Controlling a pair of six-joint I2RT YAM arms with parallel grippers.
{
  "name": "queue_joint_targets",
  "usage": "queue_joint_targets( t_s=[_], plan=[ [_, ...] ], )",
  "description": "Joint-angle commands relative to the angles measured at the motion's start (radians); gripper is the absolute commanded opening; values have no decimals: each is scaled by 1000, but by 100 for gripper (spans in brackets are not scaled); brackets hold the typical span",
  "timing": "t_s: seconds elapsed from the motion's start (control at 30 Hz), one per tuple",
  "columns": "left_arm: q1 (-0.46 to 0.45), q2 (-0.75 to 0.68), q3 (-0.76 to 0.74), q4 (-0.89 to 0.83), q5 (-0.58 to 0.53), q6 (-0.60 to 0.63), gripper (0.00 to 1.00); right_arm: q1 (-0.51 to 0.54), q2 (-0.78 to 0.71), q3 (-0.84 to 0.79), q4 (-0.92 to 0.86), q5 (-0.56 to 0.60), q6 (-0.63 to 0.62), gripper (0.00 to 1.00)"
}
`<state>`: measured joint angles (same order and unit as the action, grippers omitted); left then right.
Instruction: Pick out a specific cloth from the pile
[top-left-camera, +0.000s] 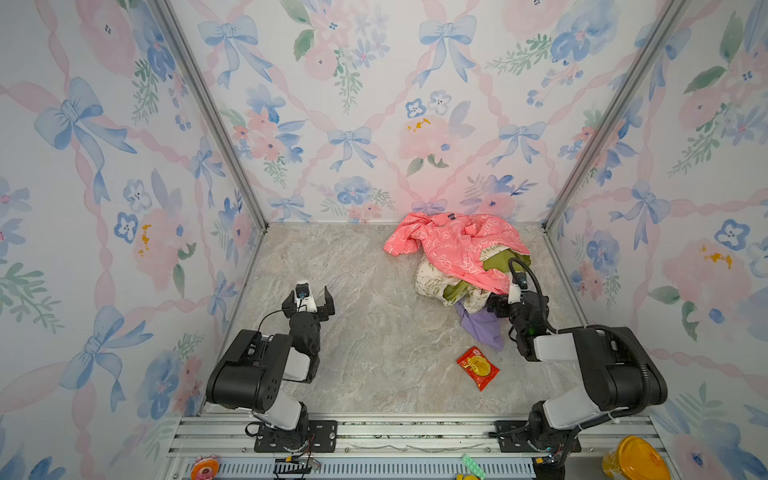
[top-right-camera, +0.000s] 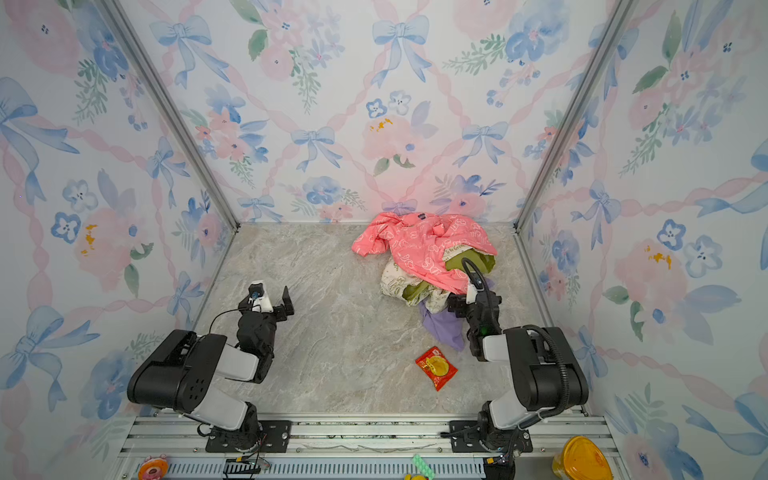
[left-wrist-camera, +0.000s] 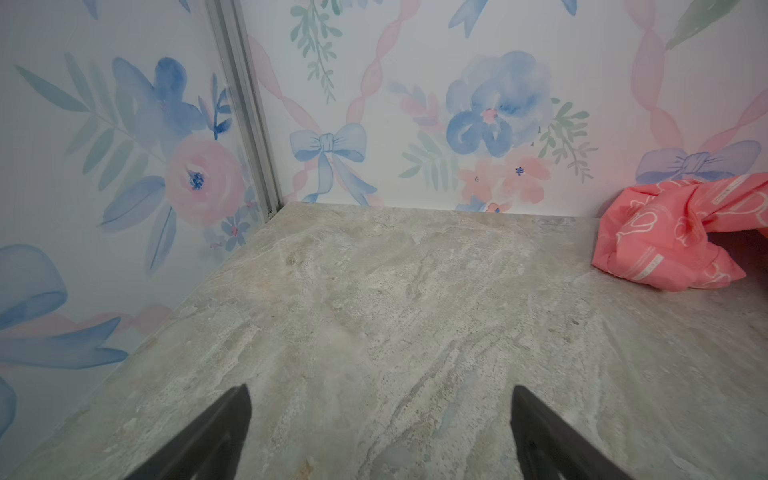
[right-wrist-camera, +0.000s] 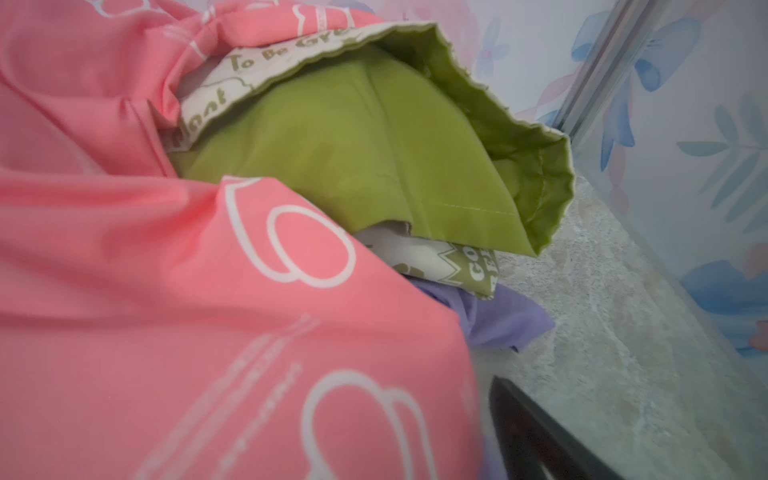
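The pile (top-left-camera: 457, 257) lies at the back right of the table in both top views. A coral-pink cloth (top-left-camera: 449, 241) covers a cream and green one (top-left-camera: 436, 286). The cloth (top-left-camera: 482, 328), plain lavender, sticks out from under the pile's near side and also shows in the right wrist view (right-wrist-camera: 503, 320). My right gripper (top-left-camera: 509, 297) is open at the pile's near right edge, just behind that lavender flap. One dark finger (right-wrist-camera: 536, 436) shows over the table; pink fabric hides the other. My left gripper (top-left-camera: 308, 296) stands open over bare table (left-wrist-camera: 380, 390), far left of the pile.
A red snack packet (top-left-camera: 478, 368) lies on the table in front of the lavender flap. Floral walls close in the back and both sides; the right wall (right-wrist-camera: 685, 166) runs close beside my right gripper. A yellow object (top-left-camera: 636, 459) sits on the front rail.
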<state>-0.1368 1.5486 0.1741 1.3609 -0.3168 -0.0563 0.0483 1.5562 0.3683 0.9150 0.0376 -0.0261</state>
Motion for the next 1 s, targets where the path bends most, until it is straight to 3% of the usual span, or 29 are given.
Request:
queue_joint_targets(
  t_s=[0.0, 0.97],
  plan=[
    [0, 9, 8, 17, -7, -8, 98, -5, -7, 21, -3, 8, 15, 97],
    [3, 11, 8, 17, -6, -8, 98, -13, -7, 23, -4, -8, 20, 97]
  ],
)
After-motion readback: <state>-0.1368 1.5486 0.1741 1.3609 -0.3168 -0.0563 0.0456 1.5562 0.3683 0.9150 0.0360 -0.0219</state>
